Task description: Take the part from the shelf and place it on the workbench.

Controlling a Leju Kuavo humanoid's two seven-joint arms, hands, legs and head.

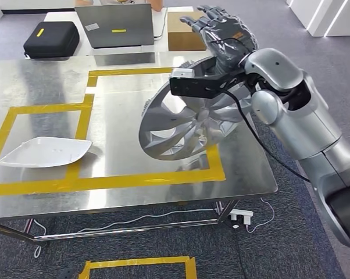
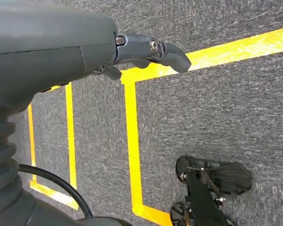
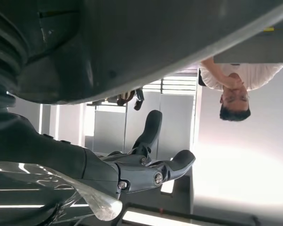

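- The right hand (image 1: 221, 35) is reaching out over the far right part of the workbench (image 1: 120, 125), fingers stretched forward and apart, and the silver wheel-shaped part (image 1: 188, 122) is sitting under the palm and wrist.
- The part is tilting on its edge, its lower rim looking to be down on the steel top inside the yellow tape rectangle (image 1: 156, 177), its upper rim up against the hand.
- In the right wrist view the shiny rim of the part (image 3: 94, 200) is lying right beside the fingers (image 3: 158, 172), which are extended rather than curled; whether the hand is truly gripping the rim or just resting against it, I cannot tell.
- The left hand (image 2: 147, 52) is hanging over grey carpet with yellow floor tape (image 2: 131, 136), fingers loosely extended and holding nothing.
- A white curved panel (image 1: 43, 152) is lying on the near left of the bench, across another taped outline, well apart from the part.
- Beyond the bench a laptop (image 1: 120, 24), a black case (image 1: 52, 38) and a cardboard box (image 1: 184, 30) are resting; the yellow strips on the laptop and case are too small to read.
- A person in a white shirt (image 3: 236, 77) is sitting nearby.
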